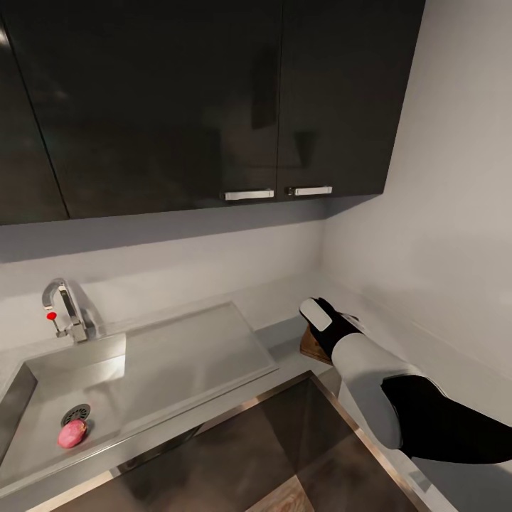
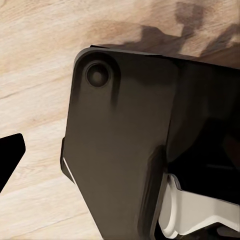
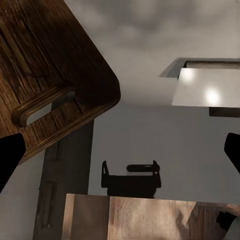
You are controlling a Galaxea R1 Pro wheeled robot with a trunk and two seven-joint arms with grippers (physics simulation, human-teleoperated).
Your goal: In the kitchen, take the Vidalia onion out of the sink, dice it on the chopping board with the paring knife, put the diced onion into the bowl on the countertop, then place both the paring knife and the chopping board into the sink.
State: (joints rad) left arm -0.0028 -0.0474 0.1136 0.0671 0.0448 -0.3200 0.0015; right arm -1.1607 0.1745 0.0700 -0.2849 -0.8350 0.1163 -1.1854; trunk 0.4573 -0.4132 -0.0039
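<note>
Vidalia onion (image 1: 72, 433): pinkish, lying in the sink (image 1: 43, 398) basin, touching or just beside the round drain (image 1: 76, 412). Not yet retrieved.

Chopping board (image 1: 311, 344): on the grey countertop (image 1: 284, 334) in the corner right of the drainboard (image 1: 185, 355), mostly hidden behind the right gripper (image 1: 323, 320). In the right wrist view the board (image 3: 55, 70) appears tilted, handle slot (image 3: 42, 105) visible, at one dark fingertip (image 3: 10, 160); not being lifted or repositioned. Fingertips sit wide apart, not grasping the board.

Left gripper: one fingertip (image 2: 10, 155) visible over wood floor (image 2: 35, 60) and the robot's dark base (image 2: 120, 150); arm seems parked low. Open or closed: cannot tell.

Tap (image 1: 64, 309) with red dot behind basin; dark wall cabinets (image 1: 213, 99) overhead.
</note>
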